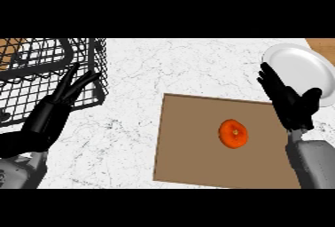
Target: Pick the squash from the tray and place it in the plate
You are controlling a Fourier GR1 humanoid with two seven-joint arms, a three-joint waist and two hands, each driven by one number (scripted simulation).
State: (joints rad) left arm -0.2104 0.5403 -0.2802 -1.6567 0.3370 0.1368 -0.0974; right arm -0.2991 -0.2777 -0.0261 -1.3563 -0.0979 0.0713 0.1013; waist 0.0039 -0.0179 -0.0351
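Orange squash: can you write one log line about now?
round orange squash: on flat brown tray | right hand: open, near round white plate | left hand: open, by black wire basket

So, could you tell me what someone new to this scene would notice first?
The bright orange squash stands out first, lying alone on the brown tray in the middle. Next is the white plate at the upper right, with the open right hand just below it, fingers up. At the upper left, the open left hand shows against a black wire basket.
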